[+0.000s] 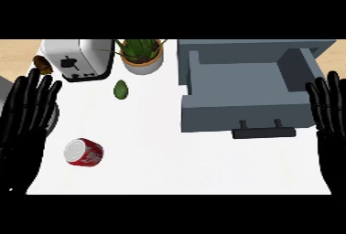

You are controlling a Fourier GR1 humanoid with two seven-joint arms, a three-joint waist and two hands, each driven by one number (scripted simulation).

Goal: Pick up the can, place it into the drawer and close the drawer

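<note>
- On counter, lower left: can [83, 152], standing upright, untouched; not yet picked up
- Drawer [236, 82]: open, no can inside; closing outstanding
- Left hand [27, 119], right hand [330, 114]: fingers straight, spread, holding nothing

One head view looks steeply down on the counter [175, 173]; forearms enter from below.

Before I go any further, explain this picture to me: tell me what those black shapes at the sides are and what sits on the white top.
This is the robot's head view, looking steeply down at a white counter. The black shapes are its left hand and right hand, both open and resting, holding nothing. A red can stands upright near the left hand. A grey drawer stands pulled open, its black handle toward the robot. Behind are a toaster, a potted plant and a small green avocado.
</note>
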